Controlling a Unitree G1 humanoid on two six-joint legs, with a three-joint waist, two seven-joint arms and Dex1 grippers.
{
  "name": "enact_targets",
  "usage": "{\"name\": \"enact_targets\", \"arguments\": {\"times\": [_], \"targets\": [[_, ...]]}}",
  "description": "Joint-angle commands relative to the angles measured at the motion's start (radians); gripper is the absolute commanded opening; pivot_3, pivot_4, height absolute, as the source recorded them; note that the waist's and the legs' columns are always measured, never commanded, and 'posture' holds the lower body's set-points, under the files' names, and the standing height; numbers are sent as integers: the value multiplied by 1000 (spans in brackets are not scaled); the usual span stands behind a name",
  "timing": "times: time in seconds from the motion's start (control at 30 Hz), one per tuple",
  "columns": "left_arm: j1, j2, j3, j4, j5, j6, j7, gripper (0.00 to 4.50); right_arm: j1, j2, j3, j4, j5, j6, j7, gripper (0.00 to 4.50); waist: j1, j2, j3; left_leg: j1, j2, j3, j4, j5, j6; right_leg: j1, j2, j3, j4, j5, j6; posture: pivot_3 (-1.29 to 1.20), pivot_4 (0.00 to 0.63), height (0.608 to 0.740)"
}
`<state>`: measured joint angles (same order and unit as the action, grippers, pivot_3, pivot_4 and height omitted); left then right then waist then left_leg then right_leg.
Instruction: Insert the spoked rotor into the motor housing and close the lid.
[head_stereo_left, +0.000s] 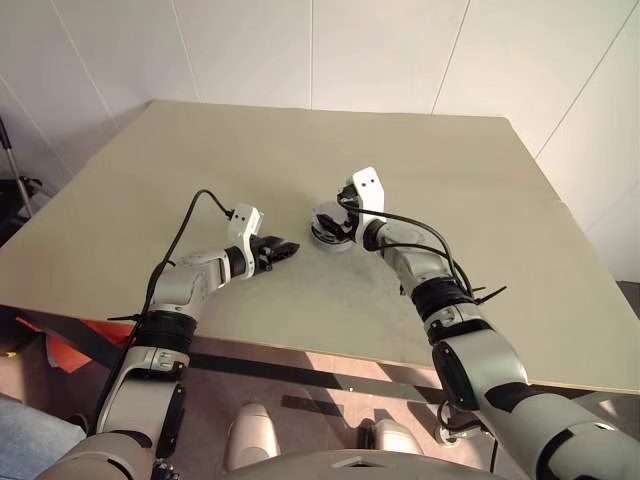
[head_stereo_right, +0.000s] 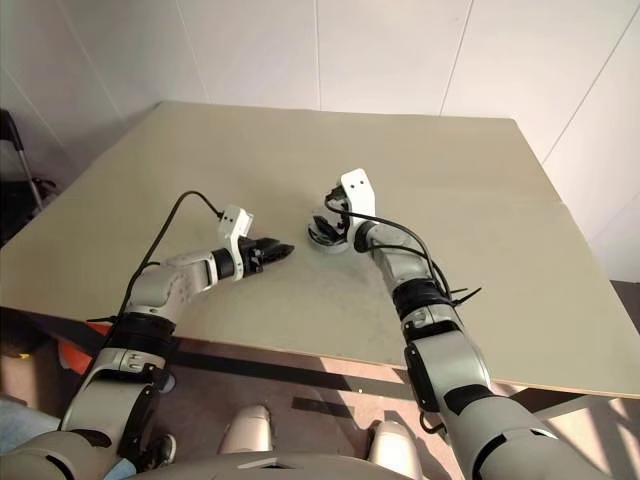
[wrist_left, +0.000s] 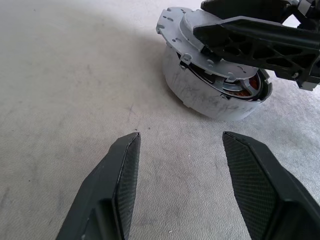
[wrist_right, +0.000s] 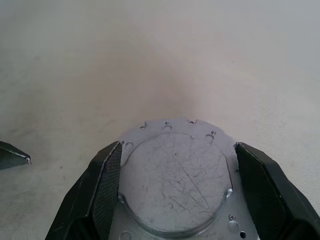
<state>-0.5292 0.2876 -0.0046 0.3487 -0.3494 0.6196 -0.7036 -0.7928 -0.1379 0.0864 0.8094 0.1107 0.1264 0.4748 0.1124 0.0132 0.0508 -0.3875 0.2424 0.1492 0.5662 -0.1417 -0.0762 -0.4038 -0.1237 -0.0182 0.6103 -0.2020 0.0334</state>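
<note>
I'm on the lid-closing step — right pincer grips the lid, tilted on the motor housing at mid-bench. Left pincer open, at its 8 o'clock. Next — level it, press down.

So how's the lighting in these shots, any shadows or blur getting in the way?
Left eye view: even light on the table, sunlit patches on the floor below. Left wrist view: the housing is sharp, with a soft shadow beside it; the left gripper is slightly soft. Right wrist view: the lid is crisp between the right gripper; the far table looks hazy.
</note>
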Motion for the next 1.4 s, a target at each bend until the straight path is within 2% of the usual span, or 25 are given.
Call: {"name": "enact_targets", "arguments": {"times": [0.03, 0.43, 0.77, 1.13, 1.4], "targets": [[-9, 7, 17, -33, -7, -5, 3, 2765, 0, -36, -5, -47, -24, -39, 26, 4087, 0, 0, 0, 0, 0, 0, 0, 0, 0, 0, 0, 0, 0, 0, 0, 0, 0, 740], [-13, 3, 15, -22, -3, -8, 4, 2765, -1, -38, 4, -37, -44, -25, 62, 4087, -16, 0, 0, 1, 0, 0, 1, -1, 2, 1, 0, 0, 1, 0, 0, 0, 0, 740], [-7, 7, 13, -25, -4, -4, -1, 2765, 11, -13, 1, -154, -17, 55, 114, 4087, -17, 0, 0, 1, 0, 0, 1, -2, 3, 1, 0, 0, 0, 0, -1, 0, 0, 740], [-4, 7, 15, -30, -6, -2, 2, 2765, 1, -5, 2, -21, -64, 9, 97, 4087, -17, -1, 0, 2, 0, 0, 1, -2, 3, 1, 0, 0, 0, 0, -1, 0, 0, 740], [2, 3, 11, -42, -7, 4, 3, 2765, -27, -15, -5, -1, -72, -17, 97, 4087, -17, -1, 0, 3, 1, 0, 1, -2, 3, 2, 0, 0, 0, 0, -1, 0, 0, 740]]}}
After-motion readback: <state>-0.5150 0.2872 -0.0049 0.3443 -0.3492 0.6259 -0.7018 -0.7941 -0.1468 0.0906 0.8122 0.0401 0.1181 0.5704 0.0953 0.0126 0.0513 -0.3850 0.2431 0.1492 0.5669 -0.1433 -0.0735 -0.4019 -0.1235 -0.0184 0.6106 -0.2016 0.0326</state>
